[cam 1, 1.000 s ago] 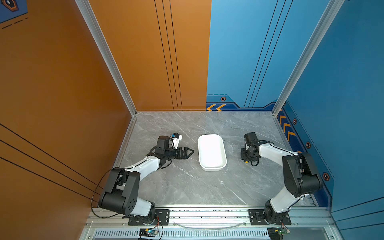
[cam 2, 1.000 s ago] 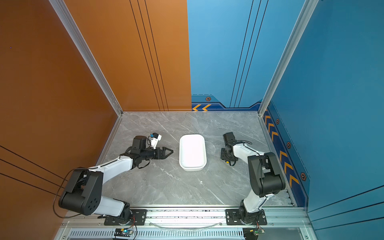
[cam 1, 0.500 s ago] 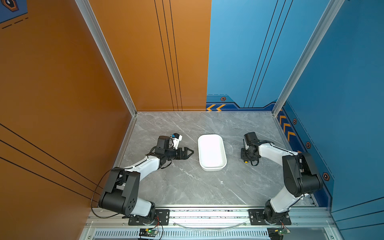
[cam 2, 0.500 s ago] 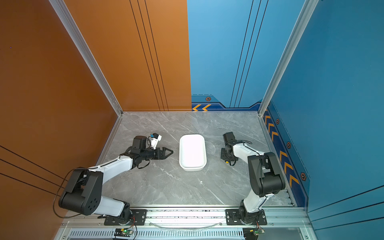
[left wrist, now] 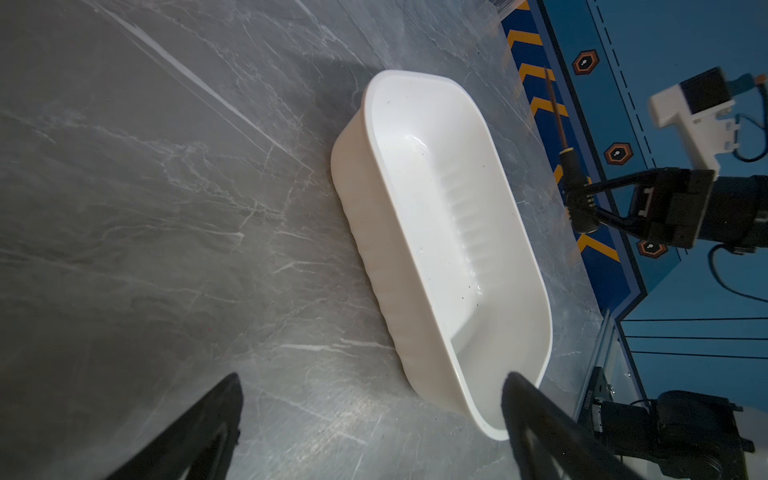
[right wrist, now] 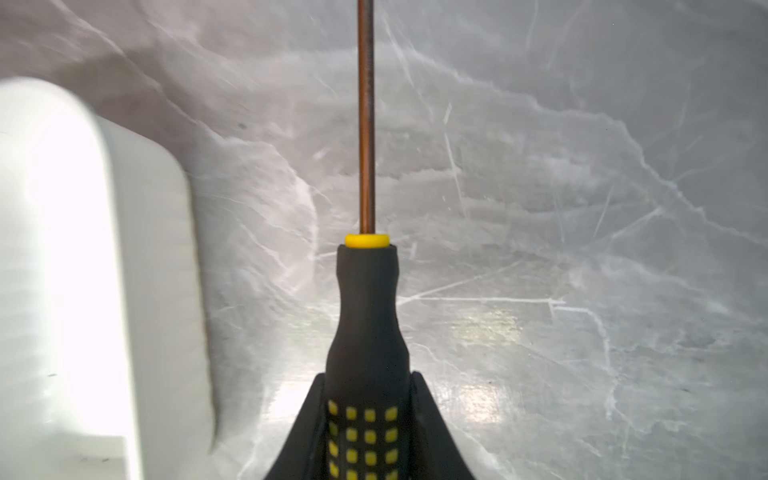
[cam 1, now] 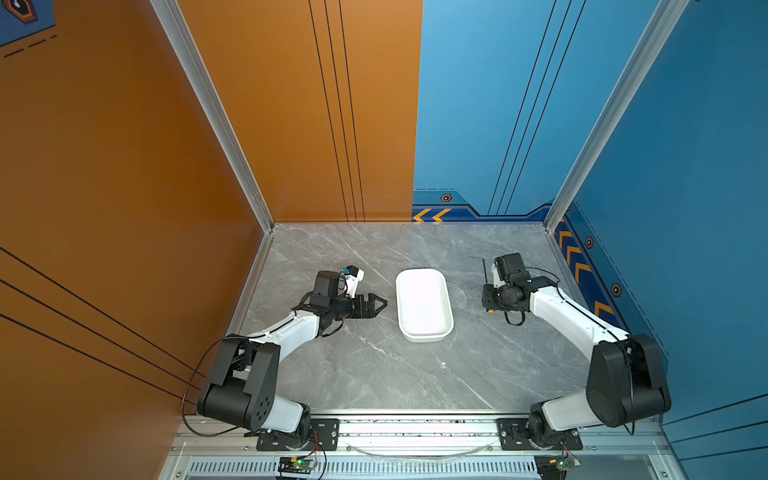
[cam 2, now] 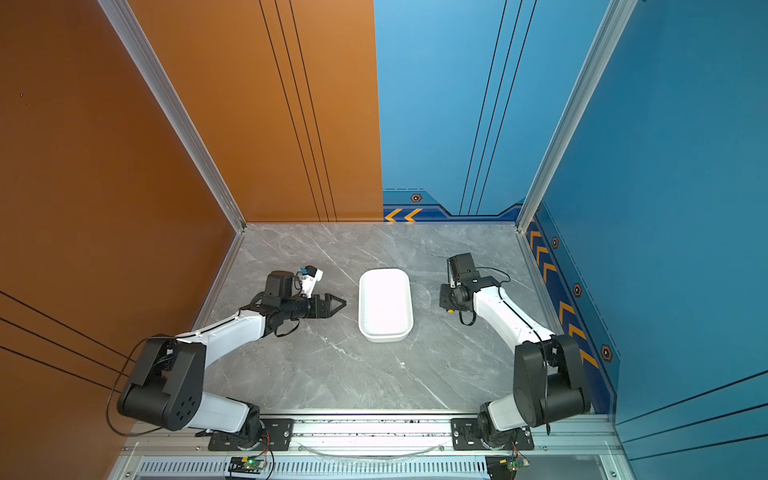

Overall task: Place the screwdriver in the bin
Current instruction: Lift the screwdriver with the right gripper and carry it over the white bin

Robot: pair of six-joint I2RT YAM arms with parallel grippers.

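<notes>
The right gripper (right wrist: pixel 368 376) has closed on the screwdriver (right wrist: pixel 365 307) handle; in a top view the bin (cam 1: pixel 424 336) lies left, axes parallel.

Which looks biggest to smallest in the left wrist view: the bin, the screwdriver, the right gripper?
1. bin: by far the largest, filling the middle of the view.
2. right gripper: bulkier than the tool it is shut on.
3. screwdriver: about as long, but much thinner.
The bin lies nearer this camera, which inflates its lead.

We see the glossy white bin (cam 1: pixel 424 305) lying 12-to-6 mid-table; the black-and-yellow screwdriver (right wrist: pixel 368 332) is at its 3 o'clock, apart, shaft pointing 12.
</notes>
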